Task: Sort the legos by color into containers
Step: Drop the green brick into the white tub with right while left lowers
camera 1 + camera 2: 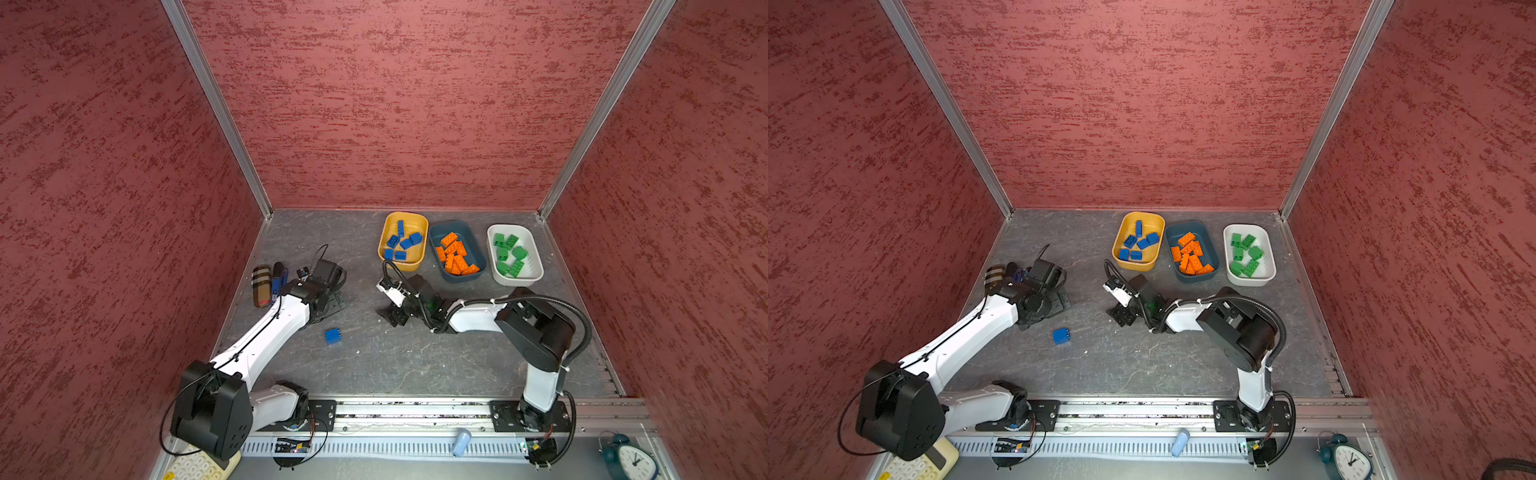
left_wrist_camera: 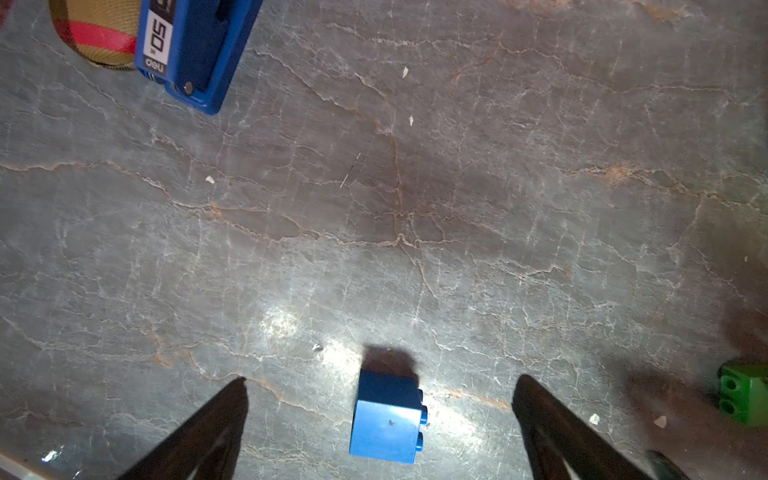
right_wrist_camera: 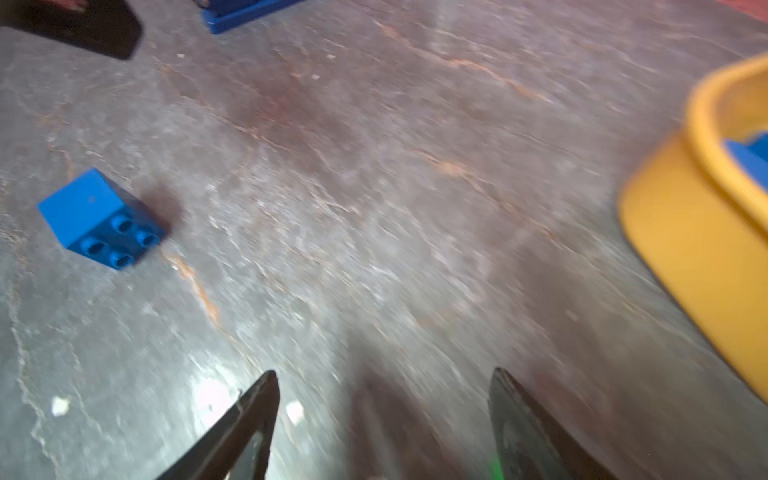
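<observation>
On grey veined tabletop (image 1: 395, 365) | red textured walls (image 1: 395, 104) (metal-framed) | blue lego (image 1: 333, 336) loose

I have bare counter (image 1: 374, 361) all round the lone blue brick (image 1: 333, 336), though my right hand (image 1: 392, 318) hangs low between it and the yellow tub (image 1: 381, 245), and the stapler (image 1: 276, 286) lies well apart.

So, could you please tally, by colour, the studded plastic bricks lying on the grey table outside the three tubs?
Blue square studded plastic brick: 1
Green studded plastic brick: 1, clearly visible only in the left wrist view
Orange studded plastic bricks: 0; those seen lie in the dark teal plastic tub
Total: 2
</observation>
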